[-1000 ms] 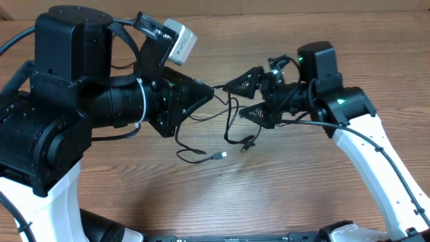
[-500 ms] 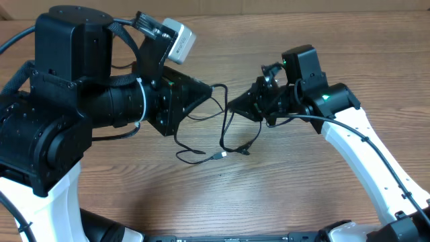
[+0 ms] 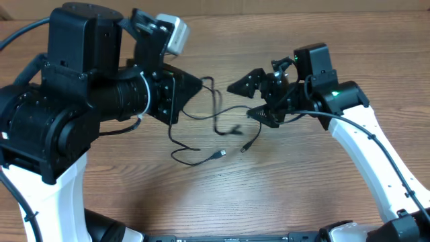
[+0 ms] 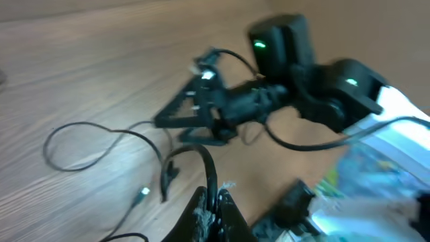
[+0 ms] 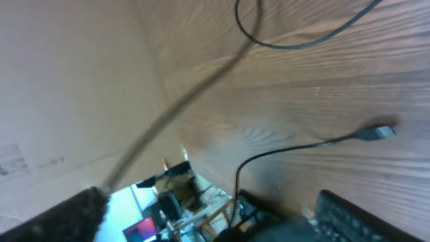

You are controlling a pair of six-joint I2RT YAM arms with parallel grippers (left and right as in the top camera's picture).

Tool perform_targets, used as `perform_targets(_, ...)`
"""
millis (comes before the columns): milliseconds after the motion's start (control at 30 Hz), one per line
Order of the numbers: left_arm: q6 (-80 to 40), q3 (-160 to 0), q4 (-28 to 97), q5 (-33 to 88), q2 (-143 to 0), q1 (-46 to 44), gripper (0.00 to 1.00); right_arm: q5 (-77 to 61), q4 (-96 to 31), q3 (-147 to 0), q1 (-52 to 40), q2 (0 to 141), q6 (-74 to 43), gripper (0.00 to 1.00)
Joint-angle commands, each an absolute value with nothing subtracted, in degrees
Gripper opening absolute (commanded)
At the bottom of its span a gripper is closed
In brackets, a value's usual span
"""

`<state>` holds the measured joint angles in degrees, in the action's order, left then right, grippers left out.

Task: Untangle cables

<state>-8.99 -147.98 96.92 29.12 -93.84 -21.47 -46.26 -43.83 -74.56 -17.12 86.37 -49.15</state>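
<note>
Thin black cables (image 3: 216, 125) lie looped mid-tabletop (image 3: 289, 195) toward the far edge, one strand pinched in the clenched left tool (image 4: 212, 198); the right tool (image 3: 251, 98), spread wide, should probably seize the other strand and draw away gently.

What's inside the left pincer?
A thin black cable, pinched tight in the shut left pincer. It arches up out of the tips and hangs above the table. The bit squeezed inside is covered, so how much is held cannot be seen.
</note>
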Motion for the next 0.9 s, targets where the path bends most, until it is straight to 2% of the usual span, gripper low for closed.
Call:
perform_targets(0,-4.19,-147.57,96.79,42.0,-94.21,-21.87,0.04,-47.64,-40.82,-74.96,-18.52,86.08,-51.18,1.0)
perform_targets(167,-3.49,-147.57,96.79,46.61,-94.21,-23.05,0.04,-47.7,-38.85,-74.96,-19.0,86.08,-53.08,1.0)
perform_targets(333,-3.2,-147.57,96.77,45.04,-94.24,-24.51,0.04,-47.64,-38.96,-74.96,-21.3,86.08,-54.02,1.0)
perform_targets(433,-3.42,-147.57,96.79,45.08,-94.24,-24.51,0.04,-47.66,-39.22,-74.96,-21.8,86.08,-54.02,0.72)
perform_targets(467,-3.42,-147.57,96.79,45.08,-94.24,-24.51,0.04,-47.66,-39.35,-74.96,-21.8,86.08,-54.04,0.69)
perform_targets(600,-3.42,-147.57,96.79,45.08,-94.24,-24.51,0.04,-47.7,-39.7,-74.96,-21.8,86.08,-54.02,0.43)
perform_targets(733,-3.42,-147.57,96.77,45.06,-94.24,-24.51,0.04,-47.66,-40.95,-74.96,-21.8,86.08,-53.95,0.32)
perform_targets(800,-3.4,-147.57,96.79,45.04,-94.24,-24.51,0.04,-47.68,-41.04,-74.96,-21.8,86.08,-53.95,0.16)
perform_targets(867,-3.42,-147.57,96.79,45.01,-94.24,-24.51,0.04,-47.64,-41.01,-74.96,-21.8,86.08,-53.95,0.04)
